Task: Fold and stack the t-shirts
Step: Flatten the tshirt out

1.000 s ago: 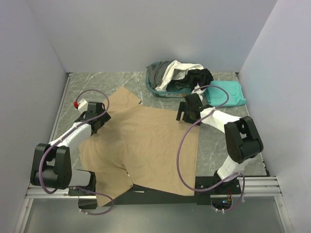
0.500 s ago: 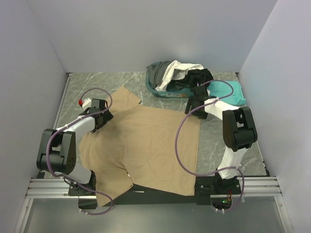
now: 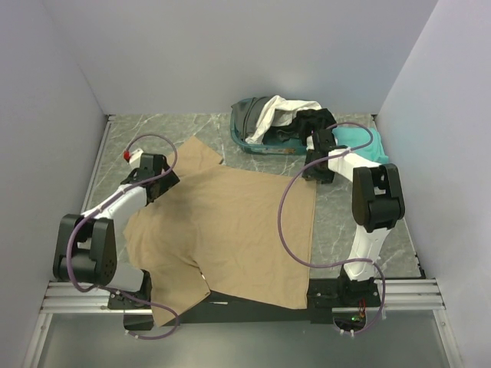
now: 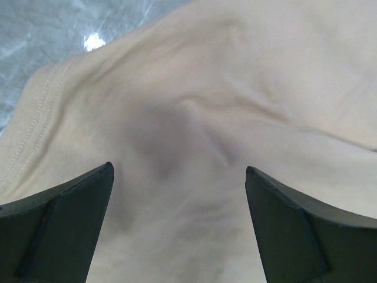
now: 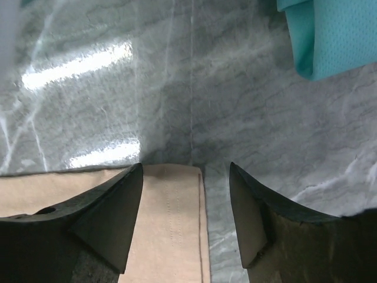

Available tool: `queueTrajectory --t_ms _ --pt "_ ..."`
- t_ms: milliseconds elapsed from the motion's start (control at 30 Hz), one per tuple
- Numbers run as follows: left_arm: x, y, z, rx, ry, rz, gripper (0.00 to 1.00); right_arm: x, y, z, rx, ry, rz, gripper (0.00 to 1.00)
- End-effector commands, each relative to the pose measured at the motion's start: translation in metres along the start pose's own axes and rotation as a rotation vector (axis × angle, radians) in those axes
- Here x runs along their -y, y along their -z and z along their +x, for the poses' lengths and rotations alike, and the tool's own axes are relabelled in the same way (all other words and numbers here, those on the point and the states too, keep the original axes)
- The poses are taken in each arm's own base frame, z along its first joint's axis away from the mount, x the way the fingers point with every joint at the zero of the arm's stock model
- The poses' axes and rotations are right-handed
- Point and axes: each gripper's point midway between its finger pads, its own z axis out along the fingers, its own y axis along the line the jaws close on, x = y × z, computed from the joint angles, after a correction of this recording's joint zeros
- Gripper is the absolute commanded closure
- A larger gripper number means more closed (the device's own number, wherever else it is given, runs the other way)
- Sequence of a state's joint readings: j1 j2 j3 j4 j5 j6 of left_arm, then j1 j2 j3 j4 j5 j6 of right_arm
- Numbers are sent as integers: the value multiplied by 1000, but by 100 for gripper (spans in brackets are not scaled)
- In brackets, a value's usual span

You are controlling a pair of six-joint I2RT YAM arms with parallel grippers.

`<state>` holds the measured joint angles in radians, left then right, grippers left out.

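Note:
A tan t-shirt [image 3: 230, 230] lies spread flat across the table. My left gripper [image 3: 157, 184] is open just above its far left part near the sleeve; the left wrist view shows tan cloth [image 4: 194, 118] between the open fingers. My right gripper [image 3: 313, 175] is open over the shirt's far right corner; the right wrist view shows that hemmed corner [image 5: 174, 224] between the fingers. A folded teal t-shirt [image 3: 360, 147] lies at the far right, also in the right wrist view [image 5: 336, 35]. White [image 3: 280, 111], black [image 3: 314, 121] and dark grey [image 3: 253, 115] shirts sit in the basket.
A teal plastic basket [image 3: 244, 142] stands at the far middle, holding the heaped shirts. Grey marble tabletop [image 3: 353, 222] shows right of the tan shirt. White walls close in the left, back and right sides. The tan shirt's near edge hangs over the table's front rail.
My right gripper has moved from over the shirt's right part to its far right corner. My left gripper has shifted slightly farther along the left sleeve area. The shirts have not moved.

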<state>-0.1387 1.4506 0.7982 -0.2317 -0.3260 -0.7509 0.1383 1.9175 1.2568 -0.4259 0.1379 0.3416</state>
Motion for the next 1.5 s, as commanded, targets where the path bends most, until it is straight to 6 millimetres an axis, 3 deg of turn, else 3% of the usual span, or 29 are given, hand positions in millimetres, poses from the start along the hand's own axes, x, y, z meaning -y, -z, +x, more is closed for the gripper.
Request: queueTrajectory --t_ms 0,100,133,200,367,400,567,700,800,967,1167,1333,1467 --pt "15 18 -24 61 10 75 1 1 14 -17 38 26 4 34" --pt "17 23 -25 68 21 99 0 -12 33 -16 72 40 -62 34" --pt "17 24 -25 69 27 101 1 -12 36 -8 68 47 -68 33" --pt "17 26 -23 65 36 109 1 -29 56 -8 115 43 -128 33" --pt "14 29 -19 71 49 125 1 -56 78 40 116 43 -163 33" --pt "13 29 -19 73 49 120 1 -70 82 57 97 84 -186 32" --pt "9 28 -10 50 62 114 1 -76 80 105 -13 107 -149 32" --pt "3 23 -4 41 62 94 1 -70 67 122 -86 129 -106 32" --pt "1 19 -1 30 60 73 0 -62 55 123 -133 146 -40 32" --pt "0 17 -1 30 50 62 1 -50 38 108 -163 123 -3 31" --pt "1 11 2 16 41 56 1 -37 32 79 -134 97 0 30" --pt "5 4 3 -1 31 53 1 -25 28 70 -123 100 22 29" --pt "10 -4 7 -30 18 53 1 -33 30 61 -93 105 -14 27"
